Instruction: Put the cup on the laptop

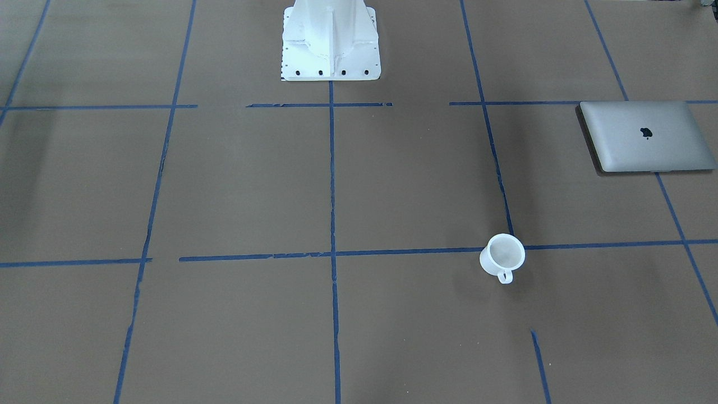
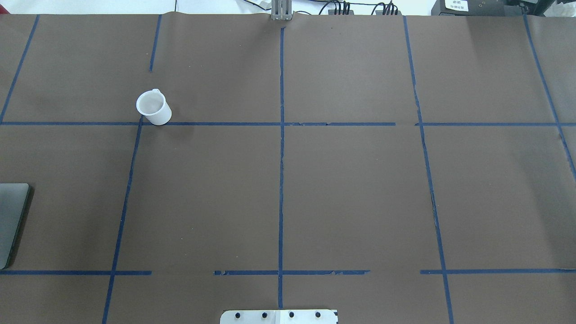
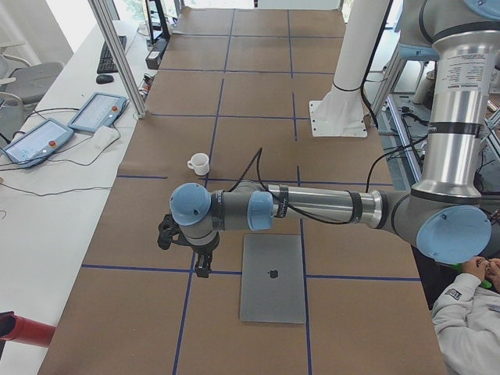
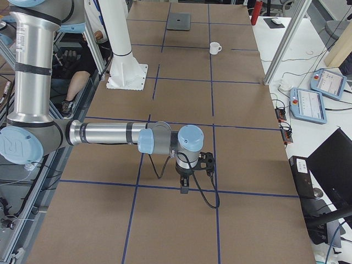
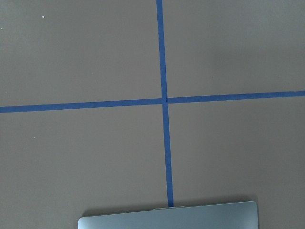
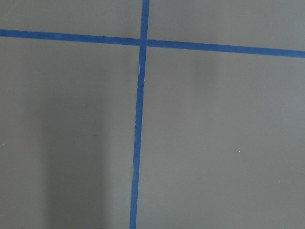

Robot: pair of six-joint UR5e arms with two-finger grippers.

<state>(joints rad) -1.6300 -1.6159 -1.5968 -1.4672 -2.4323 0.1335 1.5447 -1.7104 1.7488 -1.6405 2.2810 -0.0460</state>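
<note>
The white cup (image 1: 502, 257) stands upright on the brown table, handle toward the side bench; it also shows in the overhead view (image 2: 153, 107) and both side views (image 3: 200, 163) (image 4: 215, 48). The closed silver laptop (image 1: 648, 136) lies flat on the robot's left, apart from the cup, cut off at the overhead view's edge (image 2: 11, 220); its edge shows in the left wrist view (image 5: 167, 217). My left gripper (image 3: 203, 271) hangs above the table just beside the laptop (image 3: 273, 277). My right gripper (image 4: 184, 187) hangs far from both. I cannot tell whether either is open or shut.
Blue tape lines (image 2: 281, 157) divide the table into a grid. The white robot base (image 1: 331, 42) stands at the table's middle edge. Tablets and cables (image 3: 70, 125) lie on a side bench. A person (image 3: 469, 312) sits beside the robot.
</note>
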